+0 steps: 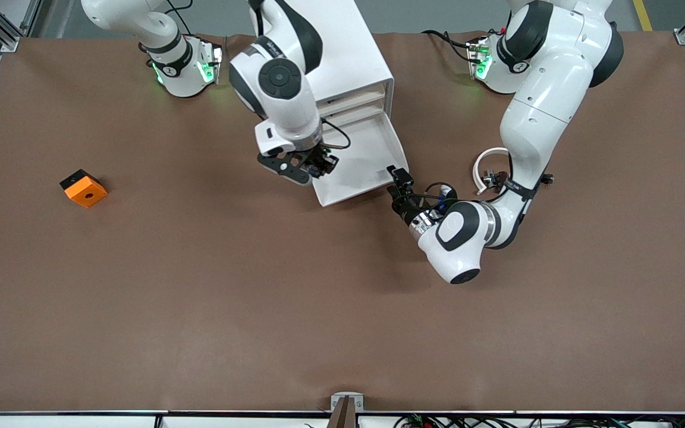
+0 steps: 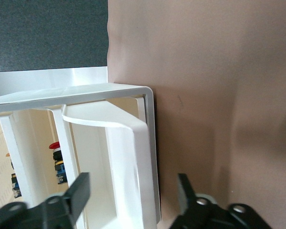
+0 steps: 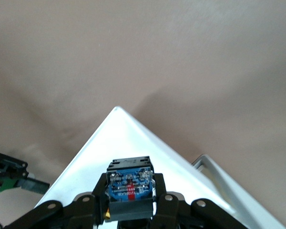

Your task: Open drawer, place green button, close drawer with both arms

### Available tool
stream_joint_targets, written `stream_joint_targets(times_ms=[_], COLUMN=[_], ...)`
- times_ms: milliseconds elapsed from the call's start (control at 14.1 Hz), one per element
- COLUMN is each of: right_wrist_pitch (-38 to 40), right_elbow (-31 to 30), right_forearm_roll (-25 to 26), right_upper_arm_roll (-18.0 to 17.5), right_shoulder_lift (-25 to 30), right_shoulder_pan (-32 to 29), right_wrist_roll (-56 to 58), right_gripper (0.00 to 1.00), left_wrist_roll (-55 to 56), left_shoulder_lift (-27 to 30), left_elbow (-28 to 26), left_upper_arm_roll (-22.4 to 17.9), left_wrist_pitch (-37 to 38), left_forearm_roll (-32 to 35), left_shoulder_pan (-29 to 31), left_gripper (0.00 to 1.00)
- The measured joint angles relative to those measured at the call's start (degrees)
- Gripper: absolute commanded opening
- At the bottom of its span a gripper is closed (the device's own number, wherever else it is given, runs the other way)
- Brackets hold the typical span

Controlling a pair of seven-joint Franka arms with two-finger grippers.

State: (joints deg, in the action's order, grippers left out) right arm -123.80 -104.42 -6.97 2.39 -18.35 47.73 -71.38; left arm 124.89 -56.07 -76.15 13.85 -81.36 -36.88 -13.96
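The right end effector pinches the push-button switch over the open drawer — it should lower before releasing; the left end effector, spread, flanks the drawer handle.

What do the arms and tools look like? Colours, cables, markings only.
Both arms are glossy white with black joint bands and round dark caps. The right tool and left tool are black, two-fingered, with thin black cables looped at the wrists. Green lights glow at both bases; the left arm carries a white clip-on cable guide.

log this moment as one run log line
drawer: open | right gripper: shut on button, over drawer edge | left gripper: open, at drawer handle | button not yet placed
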Motion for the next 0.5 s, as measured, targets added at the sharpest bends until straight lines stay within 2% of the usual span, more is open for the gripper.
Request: stream_joint_targets(times_ms=[496], right_wrist_pitch=[-7.7], right_elbow=[0.4], right_forearm_roll=[0.7], right_upper_arm_roll=[0.1], right_shoulder_lift=[-7.9], right_shoulder_pan=[5.7], right_wrist_roll=[-7.9], right_gripper=[0.00], left_wrist_roll=[-2.9], left_shoulder_lift=[1.0], left_elbow=[1.3], left_upper_arm_roll=[0.3], left_wrist_pitch=[0.1], left_forearm_roll=[0.8], left_shoulder_pan=[0.0], left_gripper=[1.00])
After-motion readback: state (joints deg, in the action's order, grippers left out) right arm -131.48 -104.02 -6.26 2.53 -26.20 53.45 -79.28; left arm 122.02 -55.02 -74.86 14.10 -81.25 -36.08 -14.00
